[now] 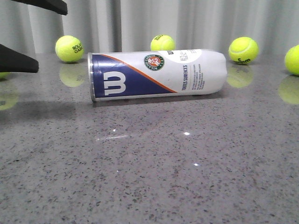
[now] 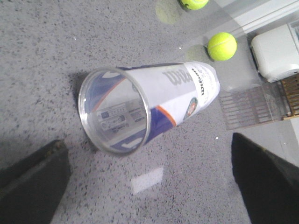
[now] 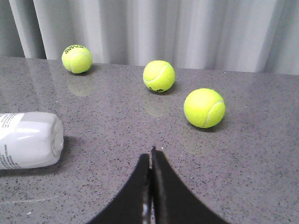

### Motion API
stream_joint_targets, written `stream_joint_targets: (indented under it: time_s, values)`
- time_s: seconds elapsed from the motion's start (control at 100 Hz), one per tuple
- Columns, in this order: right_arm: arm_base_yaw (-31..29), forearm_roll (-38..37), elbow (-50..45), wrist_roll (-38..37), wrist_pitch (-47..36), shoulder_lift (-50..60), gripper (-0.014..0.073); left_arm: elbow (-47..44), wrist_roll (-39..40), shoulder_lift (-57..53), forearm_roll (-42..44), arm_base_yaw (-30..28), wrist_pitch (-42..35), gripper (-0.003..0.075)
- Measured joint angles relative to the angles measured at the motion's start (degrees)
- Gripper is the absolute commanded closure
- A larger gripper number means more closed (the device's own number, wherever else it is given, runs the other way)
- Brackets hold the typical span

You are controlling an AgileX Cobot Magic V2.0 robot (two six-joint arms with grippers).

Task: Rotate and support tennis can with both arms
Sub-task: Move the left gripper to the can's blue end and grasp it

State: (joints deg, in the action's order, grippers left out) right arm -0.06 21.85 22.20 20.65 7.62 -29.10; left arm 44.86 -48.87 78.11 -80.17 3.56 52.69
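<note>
The tennis can (image 1: 156, 74) lies on its side on the grey table, with its open metal rim to the left and its white closed end to the right. My left gripper (image 1: 28, 35) is open and empty, just left of the rim and a little above the table. In the left wrist view the can's open mouth (image 2: 114, 112) faces the camera, beyond the wide-apart fingers (image 2: 32, 182). My right gripper (image 3: 151, 156) is shut and empty, over the table. The can's white end (image 3: 28, 140) lies off to its side. The right gripper is out of the front view.
Yellow-green tennis balls lie along the table's back: two at the left (image 1: 69, 48), one behind the can (image 1: 162, 43), and two at the right (image 1: 243, 50) (image 1: 293, 59). Three balls lie beyond the right gripper, the nearest (image 3: 204, 108). A white box (image 2: 275, 51) stands off the table.
</note>
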Motion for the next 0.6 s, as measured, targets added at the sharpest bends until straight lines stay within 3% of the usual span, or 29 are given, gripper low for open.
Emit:
stream_joint_targets:
  time_s: [0.6]
  values:
    - [0.0,0.0,0.0,0.0,0.0,0.0,0.0659,7.0,-4.2,12.4,-8.6,9.2,1.1,0.0089]
